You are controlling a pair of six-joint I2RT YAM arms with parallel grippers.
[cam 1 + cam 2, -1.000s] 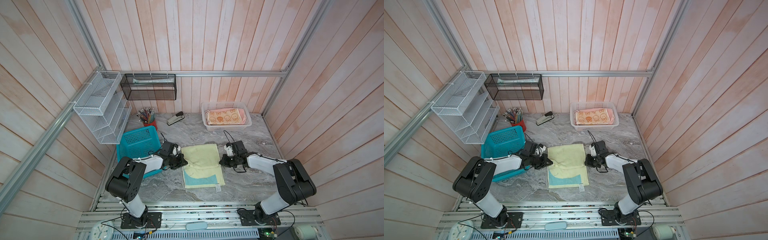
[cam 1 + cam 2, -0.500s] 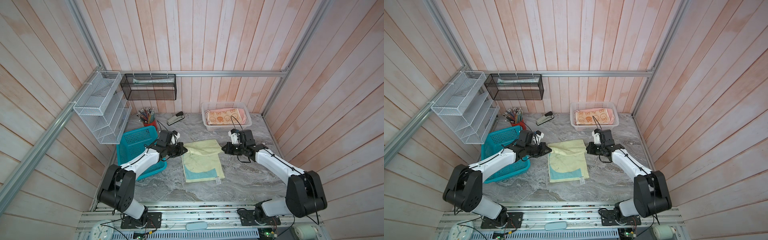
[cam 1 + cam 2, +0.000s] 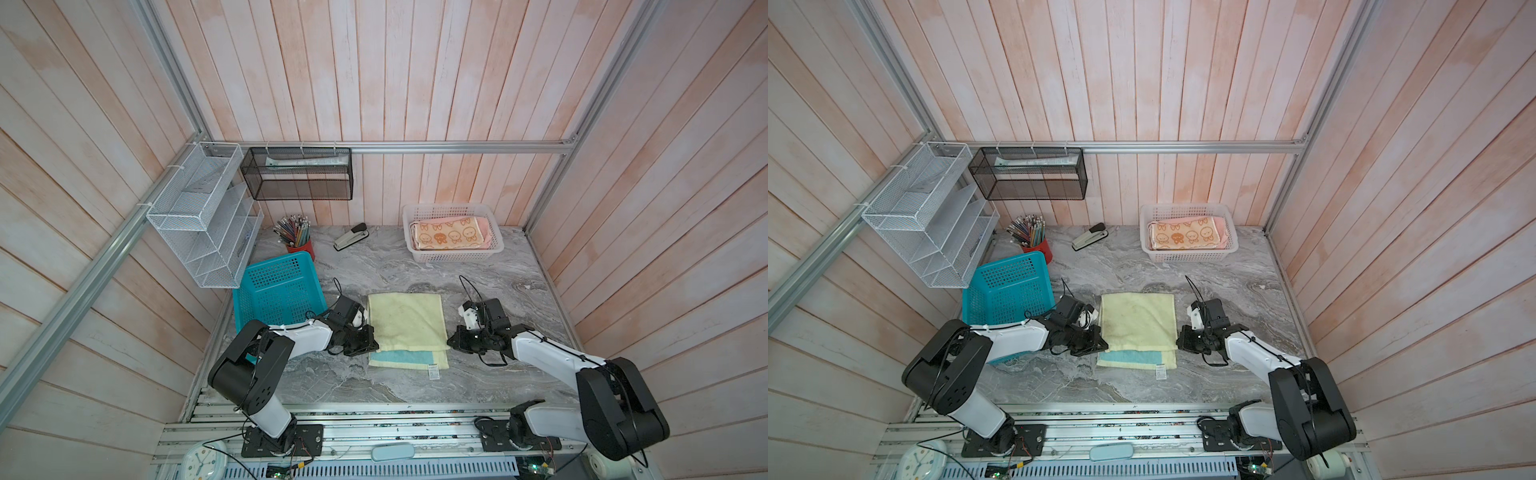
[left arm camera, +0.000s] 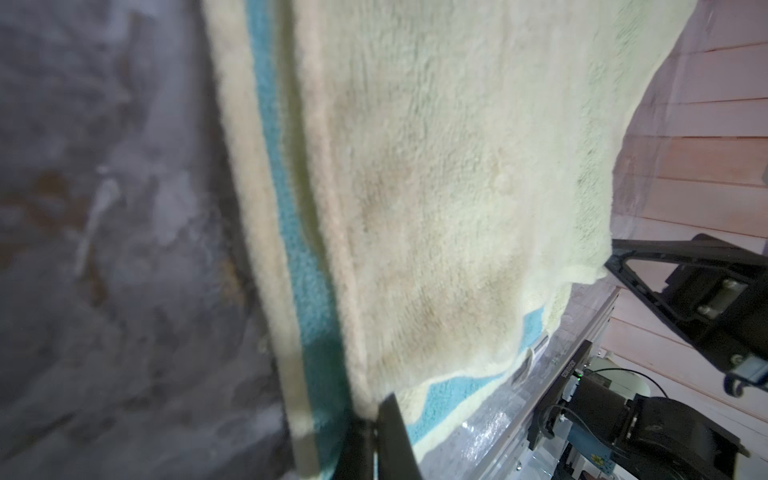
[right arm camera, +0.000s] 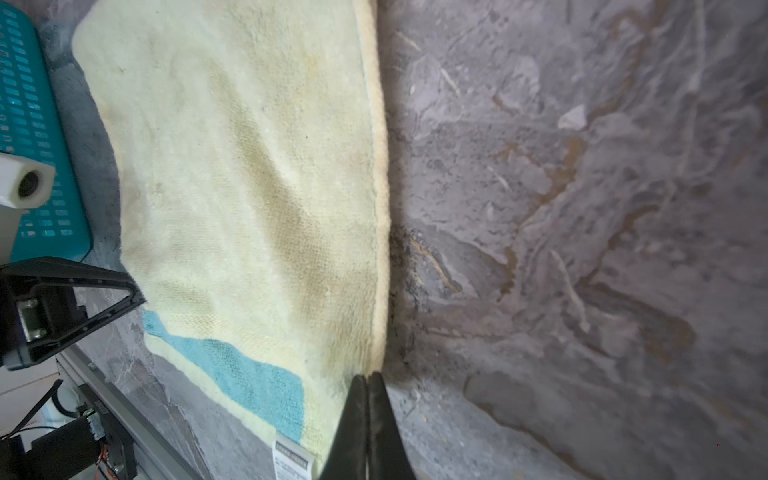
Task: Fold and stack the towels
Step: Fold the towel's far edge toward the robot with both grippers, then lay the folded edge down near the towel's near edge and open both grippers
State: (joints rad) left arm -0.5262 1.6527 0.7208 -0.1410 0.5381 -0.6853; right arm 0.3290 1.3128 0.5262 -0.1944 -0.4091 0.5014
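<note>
Left gripper [image 4: 376, 419] jaws pinched together on folded-over corner of yellow towel [image 3: 405, 320]; right gripper [image 5: 368, 386] likewise on opposite corner, though we barely see cloth between tips. Towel mid-table, teal patch half covered. Bunny towel [image 3: 449, 235] in white basket [image 3: 457, 257], pink towel [image 3: 483, 227] beneath, mostly hidden.

Teal basket [image 3: 278, 286], stapler [image 3: 351, 237], red pencil cup [image 3: 299, 251] — white wire rack [image 3: 203, 220], black mesh shelf [image 3: 297, 185]

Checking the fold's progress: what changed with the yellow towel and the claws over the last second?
The left claw and right claw drew back toward the robot, carrying the lifted far edge of the yellow towel over itself; the flap now covers all but a teal strip near the front. Both stay shut on its corners. The bunny towel in the white basket and the blue basket stayed put.
</note>
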